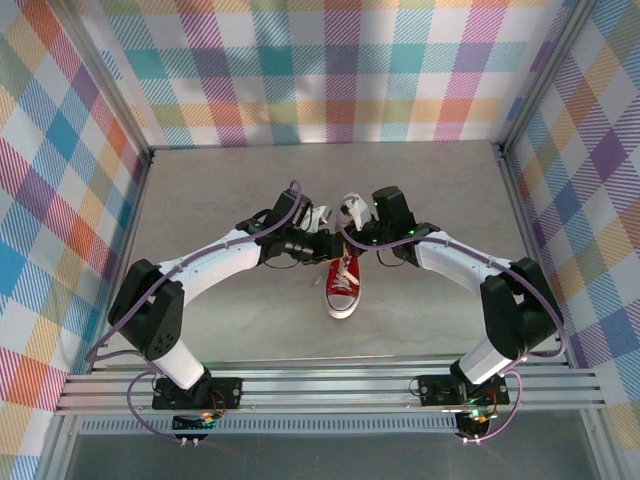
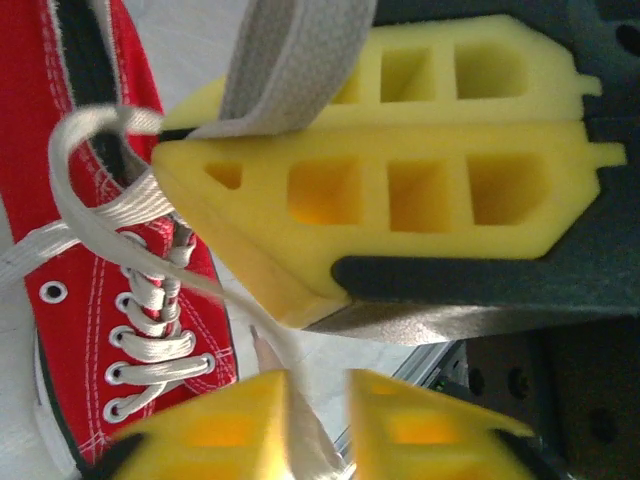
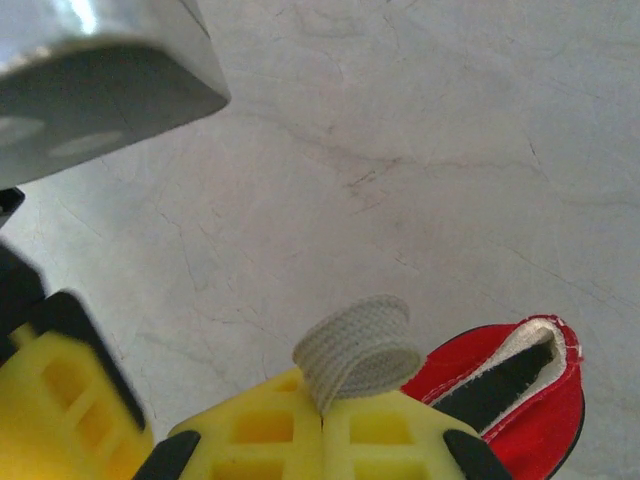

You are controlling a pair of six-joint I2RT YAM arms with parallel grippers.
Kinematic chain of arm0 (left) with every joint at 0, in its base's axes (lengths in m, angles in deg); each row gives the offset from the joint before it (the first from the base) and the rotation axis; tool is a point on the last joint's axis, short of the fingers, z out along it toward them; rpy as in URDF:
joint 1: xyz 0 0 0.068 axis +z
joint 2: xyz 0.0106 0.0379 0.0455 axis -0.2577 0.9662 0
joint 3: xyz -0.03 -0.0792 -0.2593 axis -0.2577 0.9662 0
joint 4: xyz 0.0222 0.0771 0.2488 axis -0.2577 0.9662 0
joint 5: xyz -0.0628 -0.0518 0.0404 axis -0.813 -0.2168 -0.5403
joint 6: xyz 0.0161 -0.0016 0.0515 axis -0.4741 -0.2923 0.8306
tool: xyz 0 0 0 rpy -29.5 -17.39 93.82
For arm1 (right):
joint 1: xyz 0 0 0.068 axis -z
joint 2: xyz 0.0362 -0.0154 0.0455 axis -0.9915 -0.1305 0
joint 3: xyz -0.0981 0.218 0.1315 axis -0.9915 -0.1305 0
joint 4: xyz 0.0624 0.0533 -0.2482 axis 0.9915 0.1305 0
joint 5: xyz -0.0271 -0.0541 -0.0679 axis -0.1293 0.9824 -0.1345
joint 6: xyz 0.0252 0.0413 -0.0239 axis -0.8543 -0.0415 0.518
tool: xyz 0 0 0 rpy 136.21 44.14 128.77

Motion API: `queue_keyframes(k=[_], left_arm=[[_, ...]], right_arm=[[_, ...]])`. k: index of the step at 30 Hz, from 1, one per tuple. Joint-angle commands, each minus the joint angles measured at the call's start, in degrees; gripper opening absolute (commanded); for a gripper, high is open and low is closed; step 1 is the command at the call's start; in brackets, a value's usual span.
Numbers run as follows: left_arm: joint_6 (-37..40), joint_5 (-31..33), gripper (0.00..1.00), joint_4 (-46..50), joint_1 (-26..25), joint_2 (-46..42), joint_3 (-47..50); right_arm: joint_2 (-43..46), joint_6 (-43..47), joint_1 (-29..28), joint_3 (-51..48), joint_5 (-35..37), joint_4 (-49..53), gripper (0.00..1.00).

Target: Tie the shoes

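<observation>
Yellow foam fingers (image 3: 306,445) of the right gripper (image 3: 322,425), pressed flat together, with a loop of white lace (image 3: 358,350) pinched at their tips and curled up above them. Red shoe (image 3: 510,400), lodged just beyond those fingertips and off to one side, its open collar and pale lining turned towards them; grey table (image 3: 400,150) spread out behind. Left gripper (image 2: 316,392): two yellow pads (image 2: 225,430) are seen slightly apart, and a flat strand of lace is run down between them from the shoe; whether that strand is clamped cannot be told. In the left wrist view the shoe is placed ahead of the left fingers and to their side, its eyelets laced in crossed rows. The right gripper's fingers are found directly in front of the left ones, very near. From above, both grippers are seen over the heel end of the shoe, whose white toe cap is pointed towards the arm bases.
</observation>
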Motion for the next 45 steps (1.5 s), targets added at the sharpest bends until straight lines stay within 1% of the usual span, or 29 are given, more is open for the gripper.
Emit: queue_keyframes(k=[1,4,7,9,10,13,16,19,25,32,33,34,35,36,37,38,40,43,45], left_arm=[[5.3,2.2,0.39,5.6,-0.5,-0.9,-2.2],[9.9,4.0,0.43,10.0,-0.3,-2.5,-3.2],[13.8,6.1,0.43,13.5,0.7,-4.4,-4.0],[15.9,7.7,0.43,13.6,1.8,-6.5,-3.5],[17.0,8.6,0.43,12.8,2.3,-7.9,-2.9],[21.1,11.0,0.43,8.5,3.4,-11.0,-0.4],[23.8,10.3,0.44,1.9,3.8,-11.5,1.6],[23.9,7.1,0.44,-3.6,3.8,-9.5,1.5],[21.9,3.2,0.44,-8.3,3.8,-3.9,0.3],[19.2,0.7,0.44,-11.8,3.8,-0.5,0.4],[19.2,0.4,0.42,-11.8,3.8,-0.2,0.4],[19.2,-0.1,0.34,-11.7,3.8,0.1,0.3],[19.3,-0.4,0.23,-11.1,3.8,0.3,-0.1],[19.6,-0.4,0.12,-10.0,3.9,0.5,-0.6],[19.7,-0.2,0.04,-9.1,4.0,0.6,-0.9],[19.8,0.0,0.00,-8.6,4.0,0.6,-1.1],[19.8,0.4,0.00,-8.4,4.3,0.2,-1.0],[19.7,0.7,0.00,-8.6,4.9,-0.1,-1.0],[19.5,0.6,0.00,-8.2,5.3,0.0,-1.5]], right_arm=[[0.9,-0.3,0.4,0.0,-1.3,1.0,0.00],[1.2,-0.2,0.4,-0.7,-2.1,0.4,0.00],[1.8,0.2,0.4,-1.7,-3.1,-0.6,0.00],[2.5,0.6,0.4,-2.5,-4.3,-1.5,0.00],[2.8,2.5,0.3,-2.9,-5.0,-1.9,0.00],[3.5,4.3,0.3,-3.6,-7.6,-2.9,0.00],[3.9,6.1,0.2,-3.9,-9.5,-3.0,0.00],[4.1,7.4,0.2,-3.9,-10.3,-2.8,0.00],[4.2,8.4,0.2,-4.0,-11.0,-2.9,0.00],[4.4,8.3,0.2,-4.2,-10.8,-3.2,0.00],[4.4,8.3,0.2,-4.1,-10.8,-3.1,0.00],[4.3,8.3,0.2,-4.2,-10.7,-3.0,0.00],[4.4,8.3,0.2,-4.2,-10.7,-2.9,0.00],[4.5,8.2,0.2,-4.1,-10.6,-2.7,0.02],[4.9,8.1,0.2,-4.2,-10.4,-2.5,0.05],[5.3,8.0,0.2,-4.4,-10.4,-2.3,0.09],[6.8,7.9,0.2,-5.0,-9.9,-1.5,0.24],[10.2,8.3,0.2,-7.0,-8.4,0.8,0.42],[13.0,9.0,0.2,-9.0,-7.0,2.6,0.49]])
